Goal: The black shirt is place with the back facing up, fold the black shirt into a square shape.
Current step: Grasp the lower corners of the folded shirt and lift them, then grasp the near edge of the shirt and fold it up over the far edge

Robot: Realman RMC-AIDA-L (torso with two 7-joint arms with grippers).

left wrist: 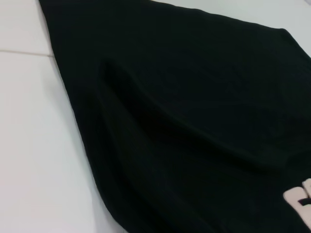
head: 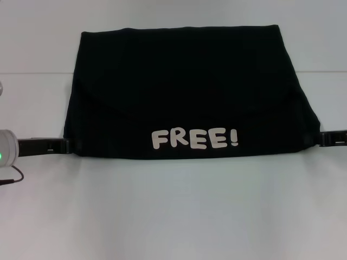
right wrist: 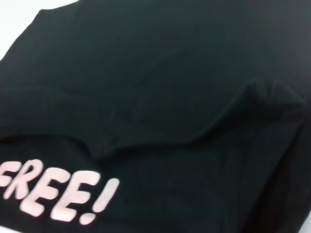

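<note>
The black shirt [head: 179, 86] lies spread across the white table, with a folded-over layer facing up that shows the white letters "FREE!" [head: 194, 139] near its front edge. My left gripper [head: 69, 145] is at the shirt's front left corner and my right gripper [head: 315, 138] is at its front right corner. The left one is closed on the cloth, the right one is still closing, and the front edge is stretched between them with a shadow under it. The left wrist view shows the creased black cloth [left wrist: 184, 111]. The right wrist view shows the cloth [right wrist: 160, 73] and the letters [right wrist: 58, 194].
The white table [head: 173, 216] extends in front of the shirt and on both sides. A seam line [head: 32, 73] crosses the table behind. My left arm's grey wrist with a green light [head: 5, 149] and a thin cable [head: 13, 176] sit at the left edge.
</note>
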